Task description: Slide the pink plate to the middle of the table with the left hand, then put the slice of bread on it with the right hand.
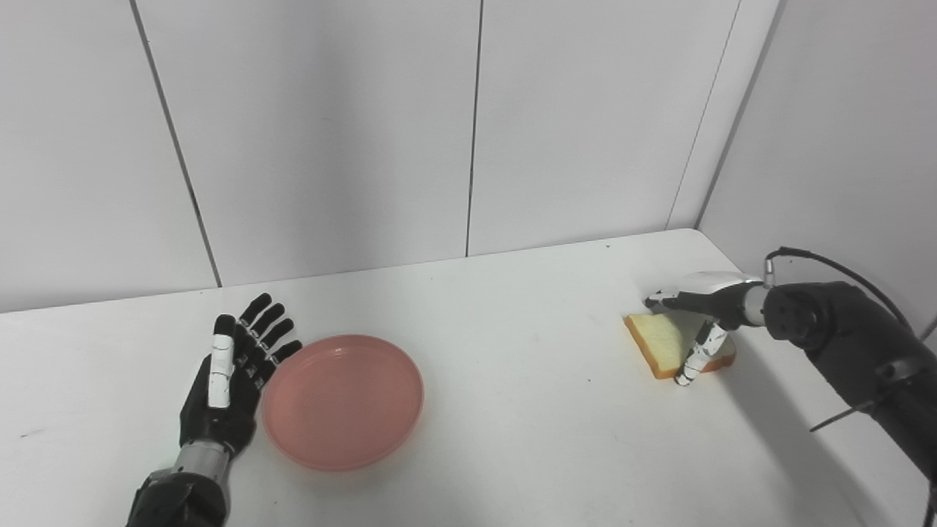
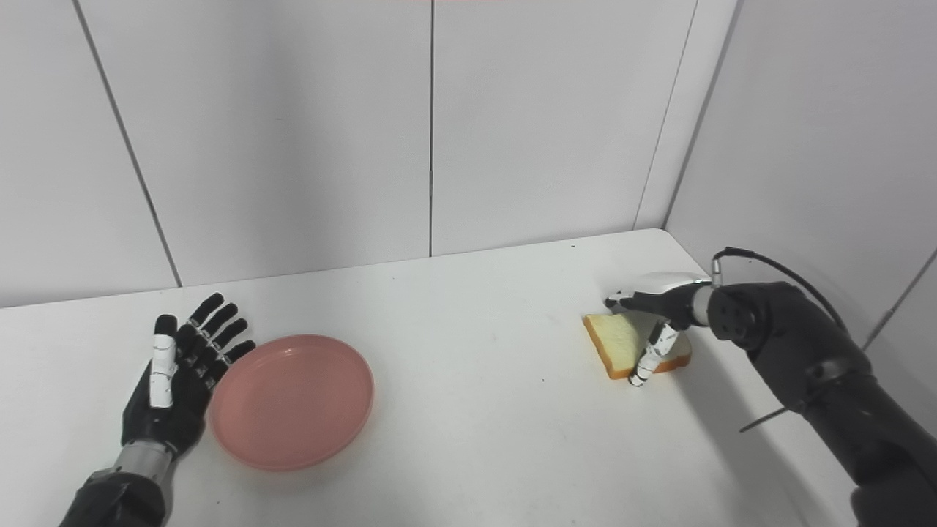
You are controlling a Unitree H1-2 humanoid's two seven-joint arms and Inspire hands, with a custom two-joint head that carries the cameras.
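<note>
Round, shallow pink plate lies well to the left of pale, brown-crusted slice of bread.

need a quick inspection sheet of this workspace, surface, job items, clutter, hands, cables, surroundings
surface: white table, a few small dark specks, otherwise clean
pink plate: left of centre, upright, nothing on it
slice of bread: far right on the table, not on the plate
clutter: nothing seen
left hand: open, fingers straight, against the plate's left rim
right hand: over the bread, fingers above it and thumb in front of it; grip cannot be confirmed
cables: black cable looping over the right wrist
surroundings: plain white panel walls meeting at a corner behind the bread
</note>
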